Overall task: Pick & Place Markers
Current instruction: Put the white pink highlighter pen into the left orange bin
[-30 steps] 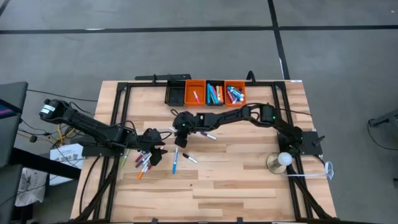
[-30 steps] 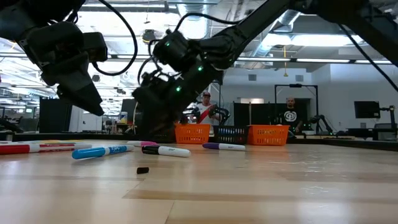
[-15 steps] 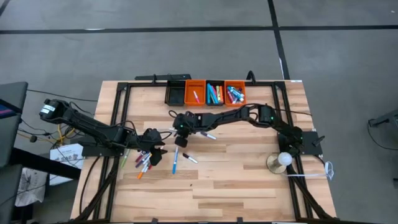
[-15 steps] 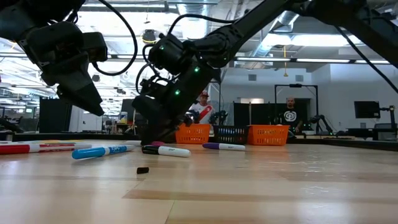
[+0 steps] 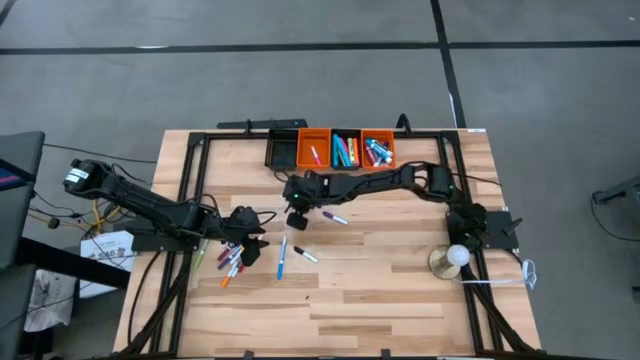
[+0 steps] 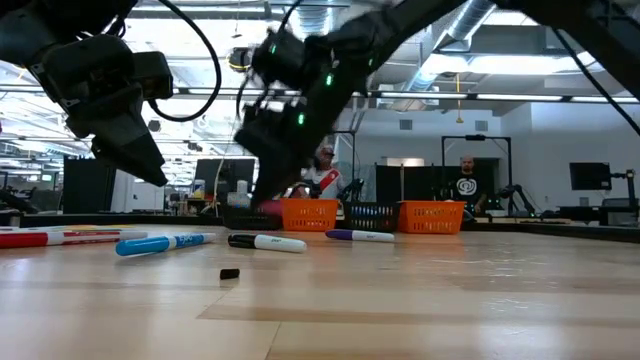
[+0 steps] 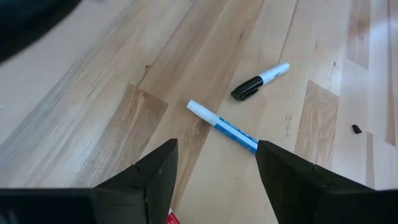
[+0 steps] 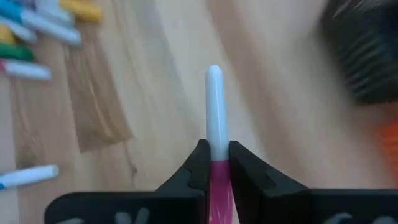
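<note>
Right gripper [image 8: 214, 163] is clamped on a pink-and-white marker [image 8: 214, 115], white end sticking out past the fingertips, pink part pinched between them. In the high view this gripper [image 5: 296, 217] sits near mid-table, just in front of the bin row, arm stretched across from the right side. Low view shows it [image 6: 262, 205] lifted clear of the table.

Left gripper [image 5: 250, 240] hovers at table's left-centre, fingers [image 7: 152, 171] spread wide, nothing between them.

Loose markers — a cluster [image 5: 230, 262] of mixed colours lies just beside the left gripper. A blue marker [image 5: 283, 257] lies alone nearer the middle; a black-capped white marker [image 5: 305, 254] just beside it. Left wrist view shows the same pair: blue one [image 7: 222, 126], black-capped one [image 7: 260, 81], close but apart. A purple-capped marker [image 5: 333, 216] lies right of the right gripper, near the arm.

Bins at the far edge, in a row: black bin [image 5: 281, 152], orange bin [image 5: 313, 149] with a pink marker in it, black bin [image 5: 346, 150] holding several blue, green and orange ones, orange bin [image 5: 378, 149] holding several more.

A small black bit [image 6: 229, 273] — possibly a cap — lies on the bare wood in the foreground. A round lamp-like object [image 5: 450, 260] stands near the right arm's base. Two people [image 6: 466, 189] stand in the room beyond.
</note>
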### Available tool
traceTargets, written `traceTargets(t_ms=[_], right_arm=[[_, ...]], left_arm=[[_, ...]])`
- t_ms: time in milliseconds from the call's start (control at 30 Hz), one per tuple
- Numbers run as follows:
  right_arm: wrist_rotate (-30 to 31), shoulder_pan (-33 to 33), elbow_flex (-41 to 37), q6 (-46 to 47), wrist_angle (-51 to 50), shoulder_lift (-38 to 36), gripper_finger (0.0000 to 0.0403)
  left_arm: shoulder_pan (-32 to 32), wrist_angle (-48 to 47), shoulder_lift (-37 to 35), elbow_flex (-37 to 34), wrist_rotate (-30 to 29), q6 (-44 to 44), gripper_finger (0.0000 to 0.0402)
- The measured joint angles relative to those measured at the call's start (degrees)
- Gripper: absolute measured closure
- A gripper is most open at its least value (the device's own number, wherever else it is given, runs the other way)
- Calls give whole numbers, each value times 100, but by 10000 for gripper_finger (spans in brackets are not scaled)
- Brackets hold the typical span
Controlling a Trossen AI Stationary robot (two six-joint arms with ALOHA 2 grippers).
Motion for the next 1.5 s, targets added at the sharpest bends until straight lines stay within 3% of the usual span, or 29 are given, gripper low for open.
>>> traceTargets(t_ms=[267, 500, 833, 1200, 1500], right_arm=[[324, -401, 9, -173, -588, -897, 376], [569, -1180, 11, -285, -918, -1320, 373], [-180, -1961, -2, 94, -726, -952, 367], [-182, -1996, -4, 148, -541, -659, 347], [-180, -1962, -2, 100, -572, -715, 302]], left_arm=[[0, 2, 0, 2, 0, 0, 188], [1, 25, 0, 2, -8, 2, 188], [0, 46, 0, 2, -46, 14, 188], [1, 66, 0, 2, -46, 20, 188], [1, 68, 0, 2, -46, 20, 188]])
